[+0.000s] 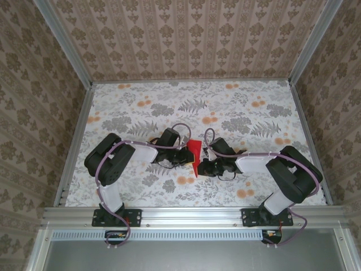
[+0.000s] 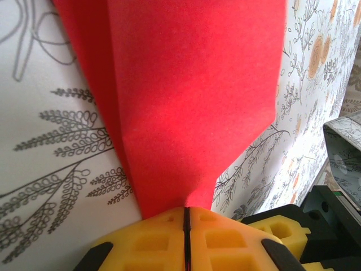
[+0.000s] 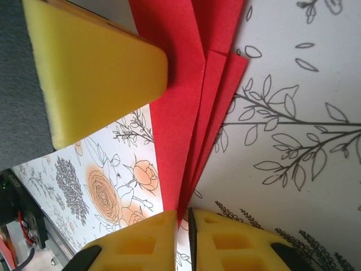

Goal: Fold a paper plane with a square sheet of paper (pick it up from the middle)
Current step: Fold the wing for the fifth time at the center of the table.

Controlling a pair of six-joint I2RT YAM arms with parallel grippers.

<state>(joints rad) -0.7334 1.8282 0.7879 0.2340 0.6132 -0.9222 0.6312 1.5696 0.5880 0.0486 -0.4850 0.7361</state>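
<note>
The square sheet of paper (image 1: 194,151) is bright red and folded into a layered, pointed shape. It is held up on edge between the two grippers at the middle of the table. My left gripper (image 1: 186,156) is shut on it. In the left wrist view the yellow pads (image 2: 225,237) pinch the paper's (image 2: 186,84) narrow end. My right gripper (image 1: 203,166) meets the paper from the other side. Its jaws (image 3: 183,217) stand a narrow gap apart, with the paper's (image 3: 180,113) fanned tip just inside the gap, against the left pad. The left gripper's yellow finger (image 3: 96,73) shows there too.
The table (image 1: 248,118) has a floral cloth and is boxed in by aluminium rails (image 1: 73,147) and patterned walls. Both arm bases (image 1: 115,217) sit at the near edge. There is open tabletop beyond and to both sides of the grippers.
</note>
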